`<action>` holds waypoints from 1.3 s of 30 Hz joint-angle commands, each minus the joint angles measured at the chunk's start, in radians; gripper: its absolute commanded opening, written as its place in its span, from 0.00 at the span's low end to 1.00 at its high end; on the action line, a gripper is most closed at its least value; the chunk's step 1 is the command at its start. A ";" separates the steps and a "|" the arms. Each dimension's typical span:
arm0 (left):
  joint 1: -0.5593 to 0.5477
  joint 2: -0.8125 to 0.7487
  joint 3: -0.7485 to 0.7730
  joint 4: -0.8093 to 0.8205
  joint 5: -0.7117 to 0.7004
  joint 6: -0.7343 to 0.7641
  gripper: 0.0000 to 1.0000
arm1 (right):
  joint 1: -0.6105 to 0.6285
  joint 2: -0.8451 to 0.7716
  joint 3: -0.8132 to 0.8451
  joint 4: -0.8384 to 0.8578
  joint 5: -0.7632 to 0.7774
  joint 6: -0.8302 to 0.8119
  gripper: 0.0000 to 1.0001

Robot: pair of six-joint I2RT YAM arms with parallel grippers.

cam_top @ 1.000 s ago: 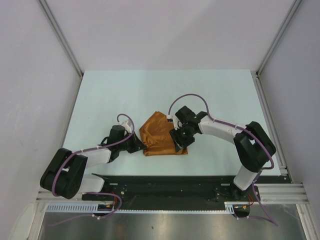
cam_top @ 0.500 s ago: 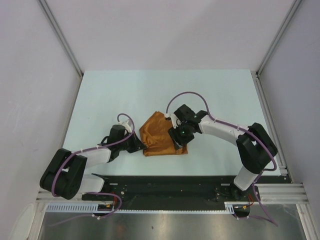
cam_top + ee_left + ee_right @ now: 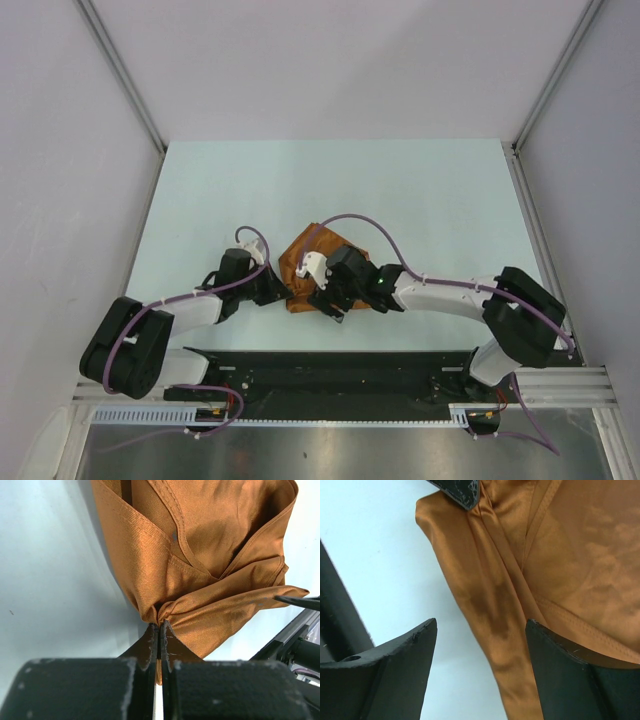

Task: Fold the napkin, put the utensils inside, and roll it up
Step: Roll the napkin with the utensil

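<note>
The rust-orange napkin (image 3: pixel 303 252) lies bunched and folded at the table's middle. My left gripper (image 3: pixel 284 294) is shut on its near left corner, the cloth (image 3: pixel 210 555) gathered into a pinch at the left gripper (image 3: pixel 159 627) tips. My right gripper (image 3: pixel 316 299) hangs low over the napkin's near edge, open. In the right wrist view a rolled fold of the napkin (image 3: pixel 560 555) runs between the right gripper (image 3: pixel 480 625) tips, apart from both. The left gripper's fingertip (image 3: pixel 462 492) shows just ahead. The utensils are hidden or out of view.
The pale blue-green table (image 3: pixel 420 200) stretches to grey walls at the back and sides. A black base rail (image 3: pixel 330 365) runs along the near edge, close in front of the napkin. The right arm's forearm (image 3: pixel 440 297) lies low across the table's near right.
My right gripper swung from the napkin's right side to the middle of its near edge, close to the left gripper, and its jaws opened wider. The left gripper kept its pinch and stayed put.
</note>
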 commanded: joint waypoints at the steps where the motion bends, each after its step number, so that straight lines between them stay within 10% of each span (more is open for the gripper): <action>1: -0.002 0.003 0.030 -0.017 -0.011 0.034 0.00 | 0.022 0.053 0.000 0.170 0.005 -0.086 0.76; 19: -0.001 0.046 0.056 0.000 0.014 0.058 0.00 | -0.053 0.275 0.098 0.076 -0.085 -0.099 0.71; 28: 0.004 0.048 0.082 -0.014 0.006 0.074 0.01 | -0.057 0.334 0.178 -0.149 -0.248 -0.072 0.42; 39: 0.016 -0.147 0.036 -0.075 -0.147 0.086 0.55 | -0.084 0.395 0.311 -0.410 -0.481 0.075 0.15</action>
